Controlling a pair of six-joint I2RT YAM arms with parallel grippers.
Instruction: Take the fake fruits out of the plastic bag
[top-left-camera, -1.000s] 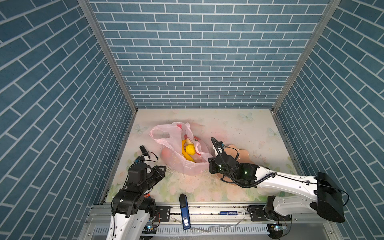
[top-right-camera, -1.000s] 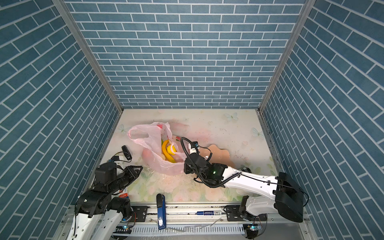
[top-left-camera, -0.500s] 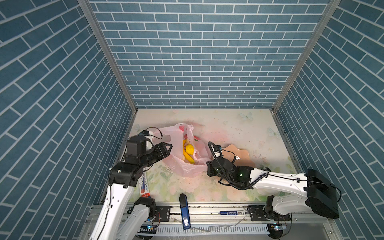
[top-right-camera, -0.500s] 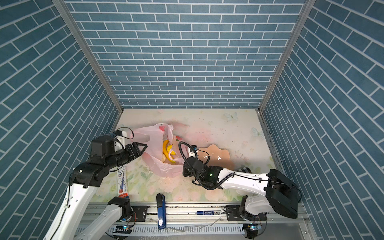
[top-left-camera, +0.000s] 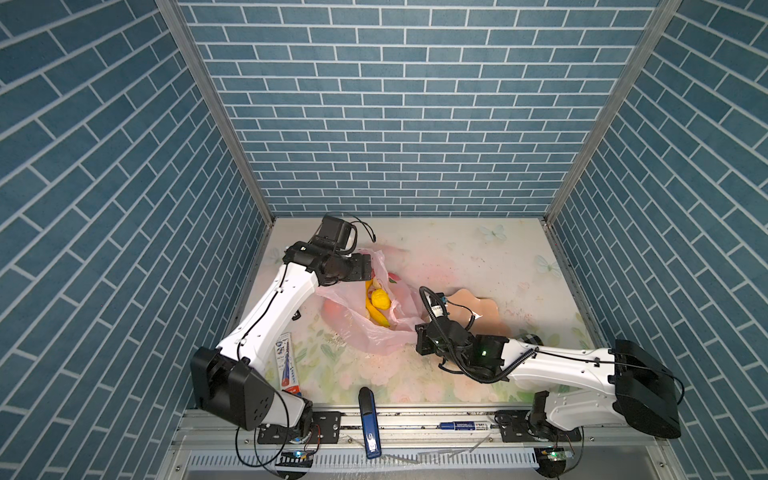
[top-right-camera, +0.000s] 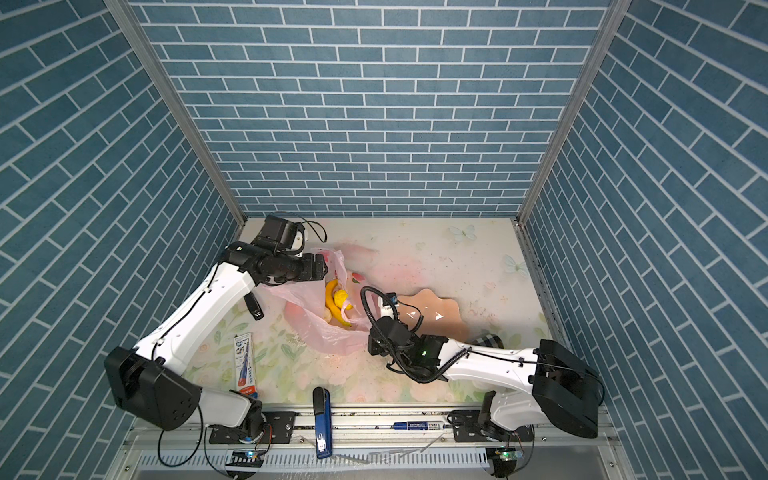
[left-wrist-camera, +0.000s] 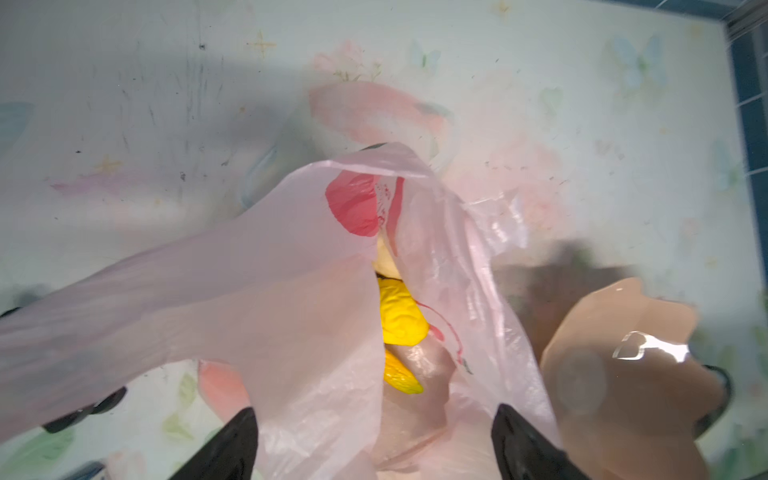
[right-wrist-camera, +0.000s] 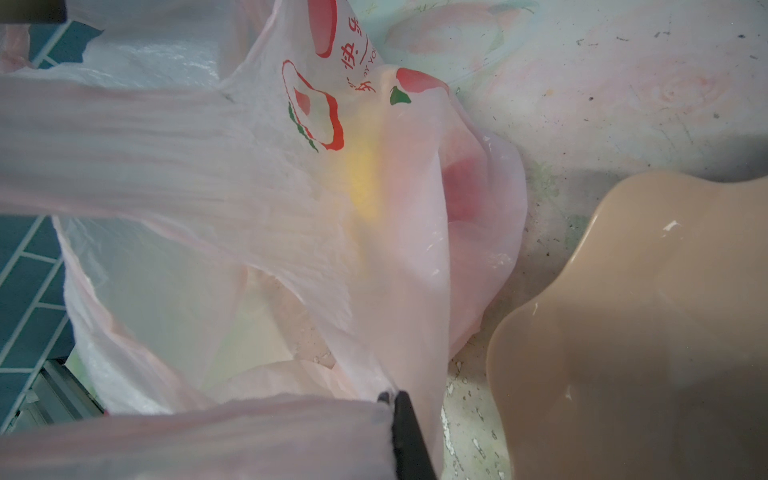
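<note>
Plainly, the left claw (left-wrist-camera: 374, 413), spread wide and empty, faces the mouth of the plastic bag (left-wrist-camera: 291, 270) at frame centre, where the yellow knobbly ball (left-wrist-camera: 401, 313) and banana (left-wrist-camera: 401, 376) lie just ahead, while the right claw (right-wrist-camera: 392, 397), clamped shut, grips the bag's rim.

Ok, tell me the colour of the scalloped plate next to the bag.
Plain peach-tan with a glossy finish and no pattern. The plate shows best in the right wrist view.
</note>
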